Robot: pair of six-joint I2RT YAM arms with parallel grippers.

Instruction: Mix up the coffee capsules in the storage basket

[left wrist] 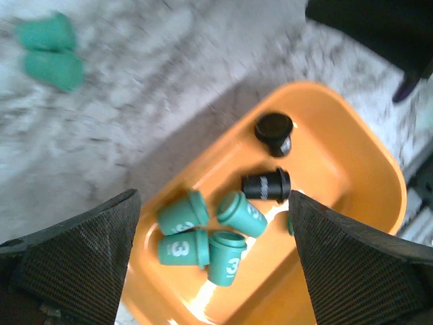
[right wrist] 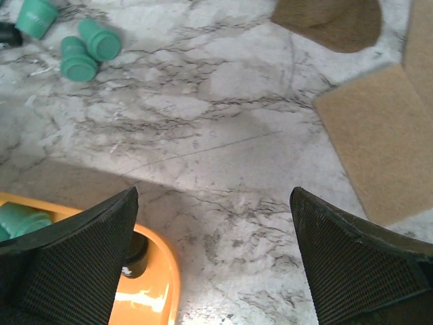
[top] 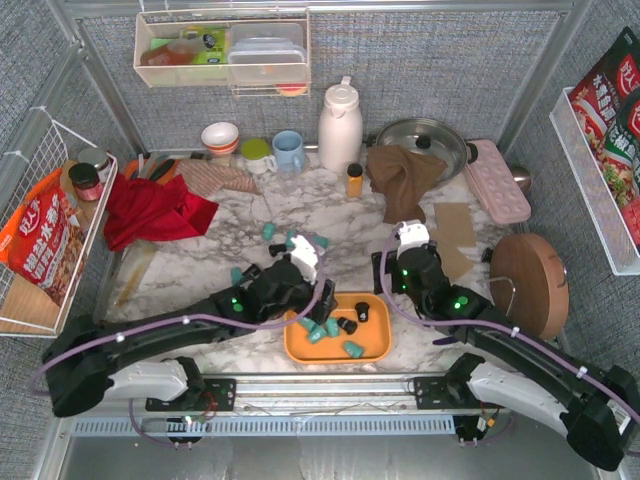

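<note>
Below left fingers (left wrist: 67, 264) — coffee capsules (left wrist: 181, 248)

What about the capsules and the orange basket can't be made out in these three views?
Top view: the left arm covers the storage basket's left edge, so the count of coffee capsules inside is unsure.
Left wrist: one teal capsule sits mostly behind the left gripper's finger; the loose capsules beyond the basket are blurred.
Right wrist: the right gripper's finger and the frame edge cut off the basket.
</note>
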